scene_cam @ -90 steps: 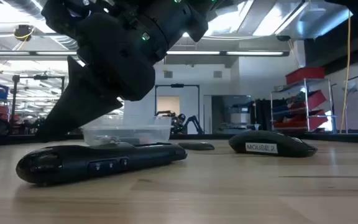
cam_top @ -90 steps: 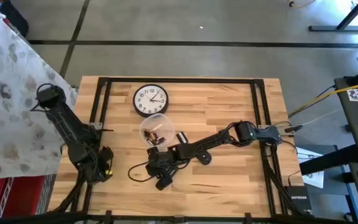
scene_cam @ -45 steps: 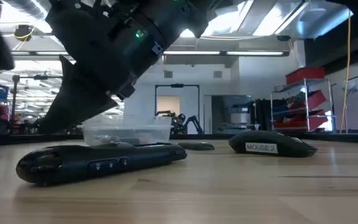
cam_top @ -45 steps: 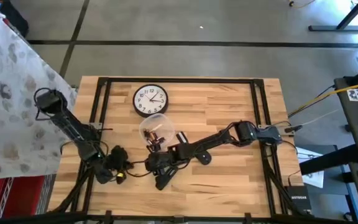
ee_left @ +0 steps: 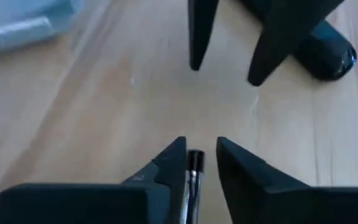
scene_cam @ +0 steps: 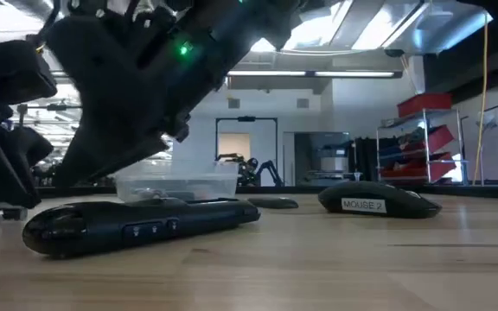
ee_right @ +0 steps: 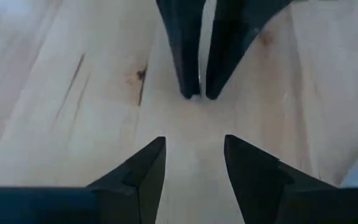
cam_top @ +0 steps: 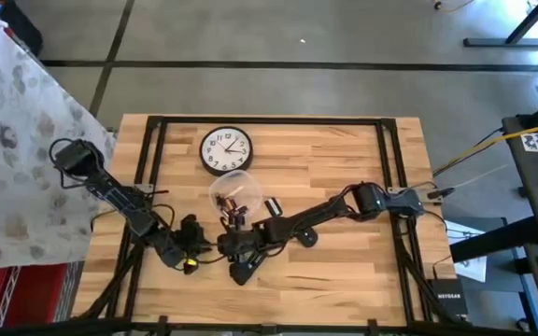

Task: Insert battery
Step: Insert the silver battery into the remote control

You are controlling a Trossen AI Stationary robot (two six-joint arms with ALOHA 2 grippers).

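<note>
My left gripper is shut on a slim dark battery with a silvery end. It hovers over the wood near the table's front, left of the black remote. My right gripper faces it from the right, open, with nothing between its fingers. In the high view the two grippers meet nose to nose, left and right. The remote lies flat on the table under the right arm. My left gripper pinches the battery between its two fingers, and the battery's silvery end shows at the fingertips. The battery lies along the fingers, which reach in from the table's left. In the right wrist view only a thin pale strip shows between the left fingers.
A clear tub holding more batteries stands just beyond the grippers, with a wall clock lying flat farther back. A black mouse rests to the right of the remote. Bare wood lies to the near right.
My left arm has swung from the table's near left corner toward the right and stops in front of my right gripper. The right arm has kept roughly in place above the remote, which has not moved.
</note>
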